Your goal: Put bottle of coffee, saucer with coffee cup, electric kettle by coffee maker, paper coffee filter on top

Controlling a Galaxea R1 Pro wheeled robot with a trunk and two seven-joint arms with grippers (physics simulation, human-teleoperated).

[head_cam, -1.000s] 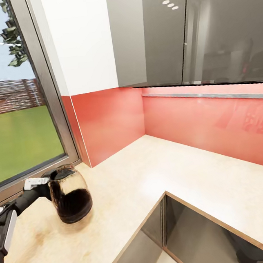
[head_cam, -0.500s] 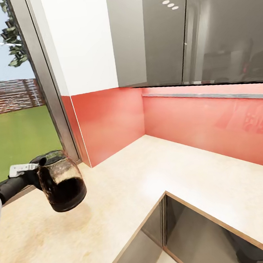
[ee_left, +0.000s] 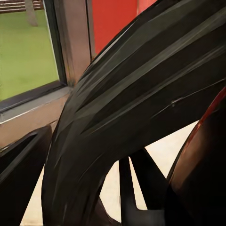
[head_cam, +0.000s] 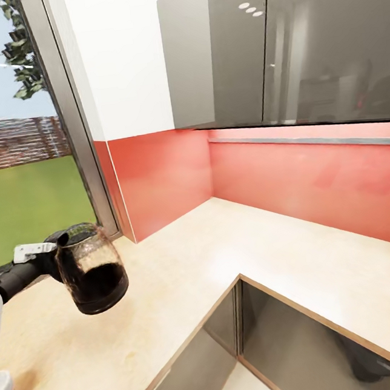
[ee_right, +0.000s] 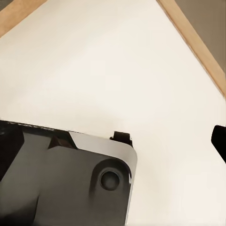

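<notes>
Left gripper (head_cam: 51,256): clamped on the handle of the electric kettle (head_cam: 93,276), which hangs above the kitchen countertop (head_cam: 187,281) near the window (head_cam: 27,197). Step in hand, by judgement: carrying the kettle (coffee maker unseen here). Next: locate the maker, lower upright beside it.
</notes>
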